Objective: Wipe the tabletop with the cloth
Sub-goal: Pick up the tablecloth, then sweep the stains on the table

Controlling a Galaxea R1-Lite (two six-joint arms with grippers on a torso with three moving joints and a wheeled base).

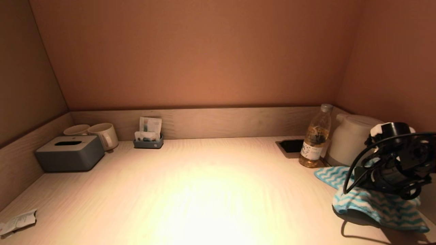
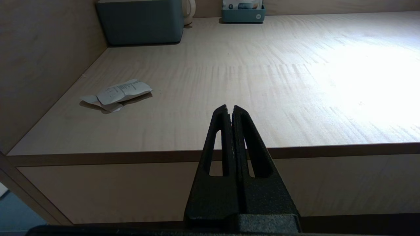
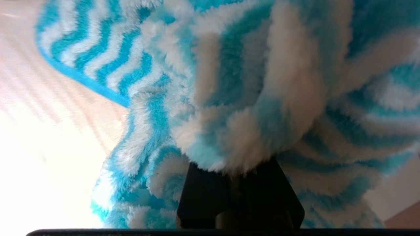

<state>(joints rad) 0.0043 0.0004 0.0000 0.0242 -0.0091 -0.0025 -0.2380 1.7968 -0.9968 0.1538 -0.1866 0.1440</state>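
The pale wood-grain tabletop (image 1: 204, 190) fills the head view. The turquoise-and-white zigzag cloth (image 1: 374, 204) is at its front right, one corner flat on the wood, the rest bunched and raised with a shadow under it. My right gripper (image 1: 368, 190) is above it and shut on the cloth. In the right wrist view the fluffy cloth (image 3: 229, 82) covers the fingertips of the right gripper (image 3: 238, 170). My left gripper (image 2: 229, 109) is shut and empty, parked in front of and above the front edge of the tabletop (image 2: 262, 82) on the left.
Along the back rim stand a grey tissue box (image 1: 69, 152), two mugs (image 1: 104, 134) and a sachet holder (image 1: 148, 139). A bottle (image 1: 315, 139) and a white kettle (image 1: 351, 139) stand by the dark cut-out (image 1: 291, 146). A crumpled paper wrapper (image 1: 18, 221) lies front left.
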